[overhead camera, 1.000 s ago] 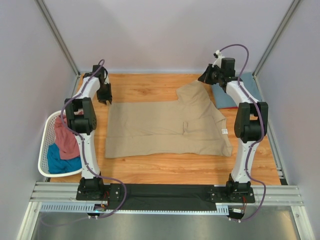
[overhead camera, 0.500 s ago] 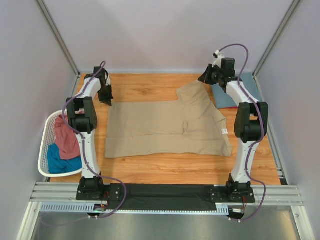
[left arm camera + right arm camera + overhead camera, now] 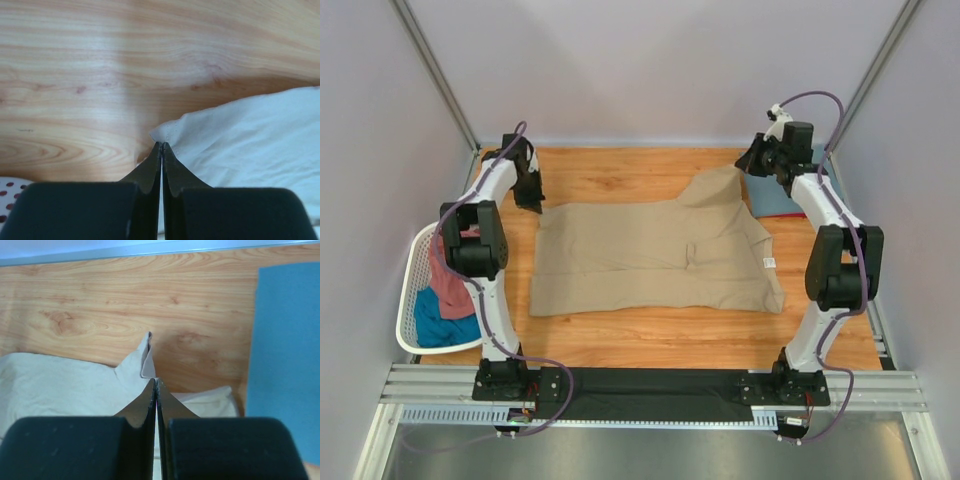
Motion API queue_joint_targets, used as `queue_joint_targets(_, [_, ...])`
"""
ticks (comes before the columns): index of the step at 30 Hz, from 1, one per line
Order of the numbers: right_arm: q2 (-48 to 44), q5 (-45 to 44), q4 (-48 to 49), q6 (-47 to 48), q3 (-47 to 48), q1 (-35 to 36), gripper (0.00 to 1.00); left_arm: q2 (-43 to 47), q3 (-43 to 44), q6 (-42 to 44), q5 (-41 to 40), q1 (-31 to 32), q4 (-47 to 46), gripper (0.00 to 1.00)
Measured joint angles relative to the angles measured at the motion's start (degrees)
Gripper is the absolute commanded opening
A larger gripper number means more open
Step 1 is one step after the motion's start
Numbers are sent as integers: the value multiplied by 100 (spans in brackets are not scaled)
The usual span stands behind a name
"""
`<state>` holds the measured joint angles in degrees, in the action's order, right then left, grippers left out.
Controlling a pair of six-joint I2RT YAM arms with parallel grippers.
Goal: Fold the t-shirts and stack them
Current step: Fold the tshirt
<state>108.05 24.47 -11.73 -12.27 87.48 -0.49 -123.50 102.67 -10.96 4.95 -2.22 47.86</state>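
Tan t-shirt [image 3: 640, 260] lies spread mid-table [image 3: 620, 340], its far-right part pulled up into a peak (slate blue shirt [image 3: 770, 203] just beyond it, at the far right). Left arm [image 3: 485, 240] reaches along the left edge to the shirt's far-left corner, wrist pitched down; right arm [image 3: 840, 260] stretches to the far-right part. Left gripper [image 3: 162, 145] has its jaws pressed together, pinching the corner hem; right gripper [image 3: 155, 381] has its jaws pressed together, pinching the raised fold.

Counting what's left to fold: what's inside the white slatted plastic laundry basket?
A crumpled dusty pink cloth shirt and a teal one. The left arm covers the far end of the basket; anything beneath the shirts is hidden.
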Motion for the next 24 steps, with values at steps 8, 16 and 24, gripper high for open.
queue_joint_targets(8, [-935, -195, -20, 13, -905, -221, 0, 503, -553, -155, 20, 0, -109, 0])
queue_joint_targets(16, [-2044, -553, -101, -33, -2033, -205, 0, 1471, -1325, -164, -140, 2, -195, 0])
queue_joint_targets(24, [-2953, -1067, -227, -57, -2830, -205, 2, 2371, -2295, -291, -142, 13, -468, 0])
